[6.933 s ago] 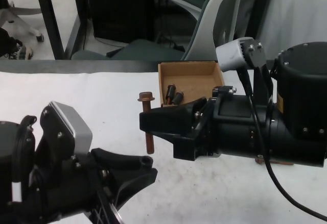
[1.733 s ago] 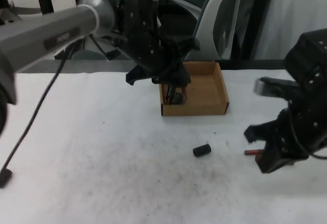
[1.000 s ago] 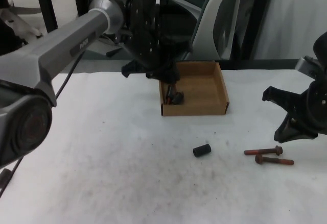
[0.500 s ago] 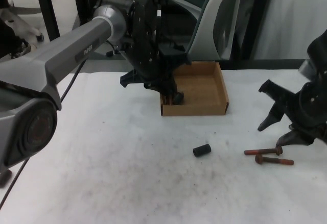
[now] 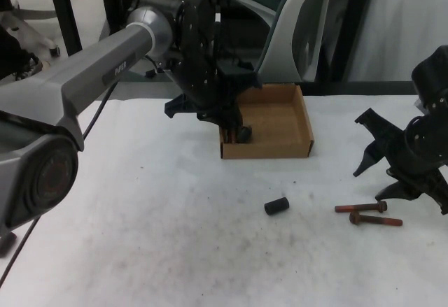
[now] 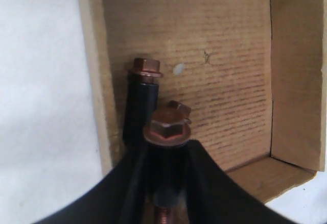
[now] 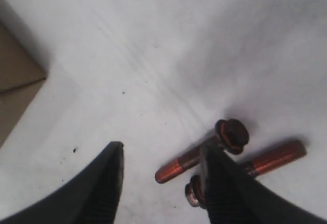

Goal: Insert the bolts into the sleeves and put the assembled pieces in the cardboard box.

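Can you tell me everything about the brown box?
The box is brown cardboard, open on top, with low walls and a flat, ribbed floor. It sits on the far side of the white bench. One bolted sleeve lies inside along a wall, and another bolt head peeks out beside it. The left gripper hangs over that corner, holding one more piece. The rest of the floor is bare.

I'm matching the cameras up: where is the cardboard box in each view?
High view: box mid-bench, under the left gripper.
Left wrist view: its floor and walls, behind the held piece.
Right wrist view: one corner at the picture's edge.
Shared landmark: the white bench.
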You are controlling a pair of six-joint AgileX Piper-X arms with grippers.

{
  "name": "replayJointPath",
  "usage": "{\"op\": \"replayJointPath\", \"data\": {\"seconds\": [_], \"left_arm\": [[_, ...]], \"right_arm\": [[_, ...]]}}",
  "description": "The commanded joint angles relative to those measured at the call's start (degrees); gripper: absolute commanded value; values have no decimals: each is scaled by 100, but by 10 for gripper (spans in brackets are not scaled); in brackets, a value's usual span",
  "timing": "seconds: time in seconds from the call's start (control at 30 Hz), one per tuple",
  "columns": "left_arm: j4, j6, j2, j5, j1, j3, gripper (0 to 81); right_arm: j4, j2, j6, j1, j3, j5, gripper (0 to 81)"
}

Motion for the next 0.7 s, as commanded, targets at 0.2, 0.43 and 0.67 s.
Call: {"op": "replayJointPath", "data": {"seconds": [0.2, 0.43, 0.67], "left_arm": [[-70, 46, -65, -6, -3, -56, 8], [70, 62, 9, -2, -3, -56, 8], [124, 62, 54, 36, -3, -56, 8]], "right_arm": [[30, -31, 213, -26, -31, 120, 446], [235, -31, 258, -7, 68, -124, 446], [384, -31, 258, 47, 139, 41, 446]]}}
